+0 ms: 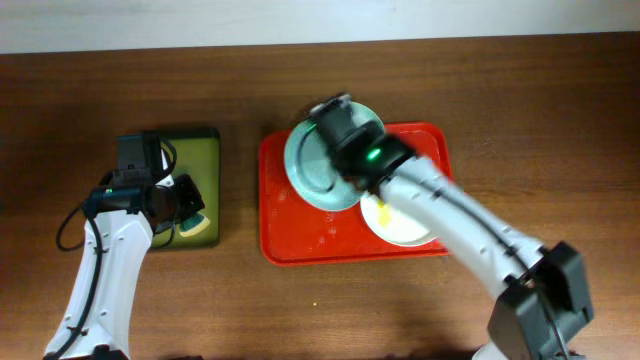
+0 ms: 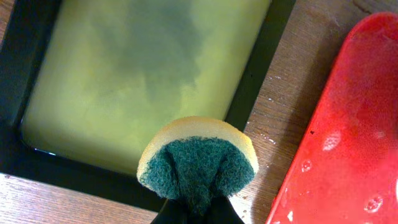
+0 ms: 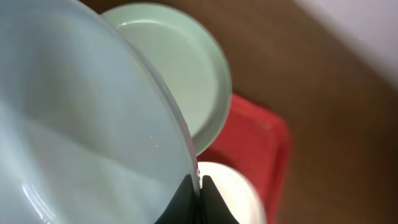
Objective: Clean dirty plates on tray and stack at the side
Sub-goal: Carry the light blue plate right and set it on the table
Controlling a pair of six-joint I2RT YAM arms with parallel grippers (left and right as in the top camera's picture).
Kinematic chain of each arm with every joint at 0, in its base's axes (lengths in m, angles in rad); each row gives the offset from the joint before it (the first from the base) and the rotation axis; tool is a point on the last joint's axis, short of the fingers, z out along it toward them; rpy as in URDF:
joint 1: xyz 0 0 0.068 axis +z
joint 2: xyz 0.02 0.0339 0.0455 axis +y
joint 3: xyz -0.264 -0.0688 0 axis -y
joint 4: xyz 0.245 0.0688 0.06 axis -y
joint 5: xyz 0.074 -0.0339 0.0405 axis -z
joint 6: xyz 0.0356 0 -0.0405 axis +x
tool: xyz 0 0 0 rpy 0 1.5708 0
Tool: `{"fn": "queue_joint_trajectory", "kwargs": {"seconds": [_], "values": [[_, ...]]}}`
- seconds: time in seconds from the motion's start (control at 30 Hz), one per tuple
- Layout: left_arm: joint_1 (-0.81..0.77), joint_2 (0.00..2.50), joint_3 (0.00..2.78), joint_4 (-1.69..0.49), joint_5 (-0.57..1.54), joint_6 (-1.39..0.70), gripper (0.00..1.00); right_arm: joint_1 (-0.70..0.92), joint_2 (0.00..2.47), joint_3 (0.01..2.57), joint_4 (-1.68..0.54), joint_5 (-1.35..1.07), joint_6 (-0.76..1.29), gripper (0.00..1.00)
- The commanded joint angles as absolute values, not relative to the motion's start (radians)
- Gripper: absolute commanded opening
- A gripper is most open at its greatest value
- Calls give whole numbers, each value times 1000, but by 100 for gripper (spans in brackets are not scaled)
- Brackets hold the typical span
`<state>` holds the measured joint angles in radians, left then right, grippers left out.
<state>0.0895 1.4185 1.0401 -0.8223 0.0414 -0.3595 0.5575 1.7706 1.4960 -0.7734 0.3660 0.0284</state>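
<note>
Two arms engaged; notes run left to right. Your left gripper (image 2: 196, 210) is clamped on the sponge (image 2: 198, 163), green scrub face out, at the edge of the olive-green tray (image 2: 124, 74). Your right gripper (image 3: 199, 200) pinches the rim of a mint-blue plate (image 3: 81, 124), raised and tilted over the red tray (image 1: 285, 240). A second mint plate (image 3: 180, 68) shows behind it. The smeared white plate (image 1: 400, 222) sits in the tray's right half. Judgement: hold the rim pinch firm, since a wet plate slips. Carry it to the side and set it down.
</note>
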Motion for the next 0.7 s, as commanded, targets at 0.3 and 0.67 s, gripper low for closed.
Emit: {"fn": "queue_joint_trajectory", "kwargs": {"seconds": [0.3,0.67], "values": [[94,1400,1051,-820,34,-347,0,-286,1825,1476,-780,-386,120,4],[94,1400,1033,-797,34,-347,0,-518,2021,1475,-710,-216,230,4]]}}
